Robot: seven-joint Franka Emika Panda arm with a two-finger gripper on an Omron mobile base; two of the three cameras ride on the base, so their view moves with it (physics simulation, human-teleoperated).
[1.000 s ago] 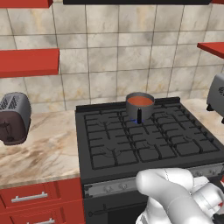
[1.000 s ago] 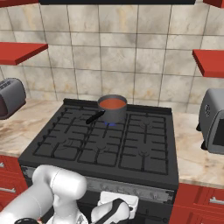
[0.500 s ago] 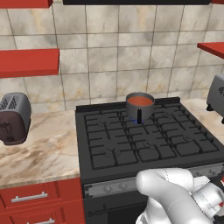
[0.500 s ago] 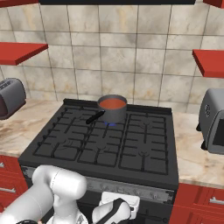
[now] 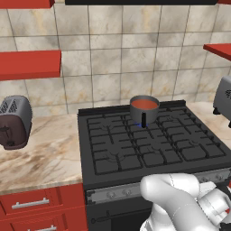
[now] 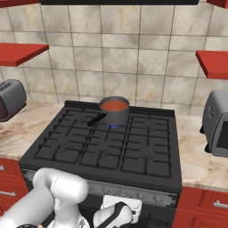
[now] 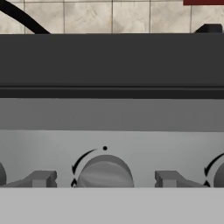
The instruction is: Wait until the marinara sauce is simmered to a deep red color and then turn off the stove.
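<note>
The two small dark finger tips (image 7: 43, 179) of the gripper (image 7: 104, 179) stand wide apart, one on each side of a round grey knob (image 7: 105, 171) on the wide black stove (image 5: 144, 144), not squeezing it

You see a toaster (image 5: 14, 122) on the marble table (image 5: 40, 158), red shelves (image 5: 29, 64) on the tiled wall (image 5: 117, 49).

saucepan (image 5: 144, 109) — on stove (image 5: 113, 158) — rear

- A glossy white robot arm (image 5: 180, 203) is showing rounded, bulging tube-like segments.
- Thin pale grey seams are separating its joints.
- A white hand block is carrying two small dark grey finger tips (image 7: 41, 179).
</note>
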